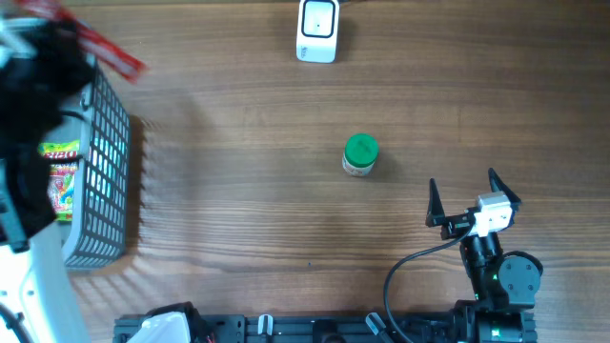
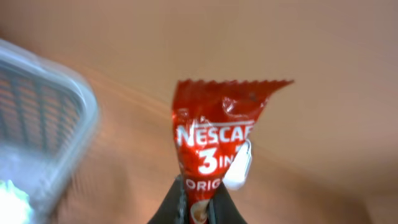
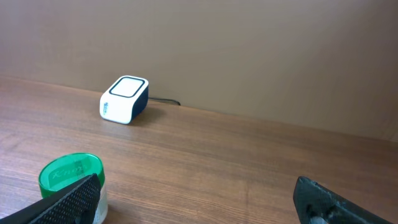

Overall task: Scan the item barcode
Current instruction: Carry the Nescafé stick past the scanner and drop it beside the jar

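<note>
The red foil Nescafé 3-in-1 sachet (image 2: 217,134) hangs upright in the air, above the top-left corner of the wooden tabletop (image 1: 248,200) and over the far end of the grey plastic mesh basket (image 1: 103,181). The left claw (image 2: 198,202) is clamped on its lower end. A colourful packet (image 1: 59,183) lies in the basket. The white box-shaped barcode scanner (image 1: 317,29) sits well apart at the far edge. A small green-lidded jar (image 1: 360,154) stands mid-table, near the right claw (image 1: 464,187), whose jaws are spread wide and hold nothing.
</note>
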You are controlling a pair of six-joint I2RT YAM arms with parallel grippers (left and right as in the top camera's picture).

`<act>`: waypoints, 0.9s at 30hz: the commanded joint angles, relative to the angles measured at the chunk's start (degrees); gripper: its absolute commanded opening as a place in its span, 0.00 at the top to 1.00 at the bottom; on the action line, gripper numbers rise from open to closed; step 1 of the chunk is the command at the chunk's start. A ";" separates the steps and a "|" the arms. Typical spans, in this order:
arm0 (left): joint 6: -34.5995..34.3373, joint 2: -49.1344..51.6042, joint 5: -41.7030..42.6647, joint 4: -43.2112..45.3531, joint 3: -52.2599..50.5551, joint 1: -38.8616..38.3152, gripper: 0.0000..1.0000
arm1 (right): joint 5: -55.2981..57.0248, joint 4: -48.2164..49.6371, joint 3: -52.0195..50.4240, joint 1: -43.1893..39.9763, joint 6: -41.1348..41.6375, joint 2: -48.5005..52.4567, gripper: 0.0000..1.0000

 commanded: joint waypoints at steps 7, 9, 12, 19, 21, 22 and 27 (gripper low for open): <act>-23.61 7.80 -11.39 -6.51 -22.58 -23.93 0.96 | 0.76 0.31 -0.07 0.28 -0.33 -0.35 0.00; -28.98 9.66 -11.39 1.29 -30.47 -26.97 0.96 | 0.76 0.31 -0.07 0.28 -0.33 -0.35 0.00; -33.55 12.92 -11.15 13.25 -39.95 -30.67 0.96 | 0.79 0.31 -0.07 0.28 -0.33 -0.35 0.00; -34.01 22.40 -8.94 28.04 -47.39 -38.69 0.96 | 0.79 0.31 -0.07 0.28 -0.33 -0.35 0.00; -34.03 23.43 -5.95 32.46 -47.39 -39.78 0.96 | 0.79 0.31 -0.07 0.28 -0.33 -0.35 0.00; -34.36 23.41 -5.57 34.49 -47.39 -40.26 0.96 | 0.76 0.31 -0.07 0.28 -0.33 -0.35 0.00; -36.94 22.97 -4.35 34.93 -47.32 -40.41 0.50 | 0.76 0.31 -0.07 0.28 -0.33 -0.35 0.00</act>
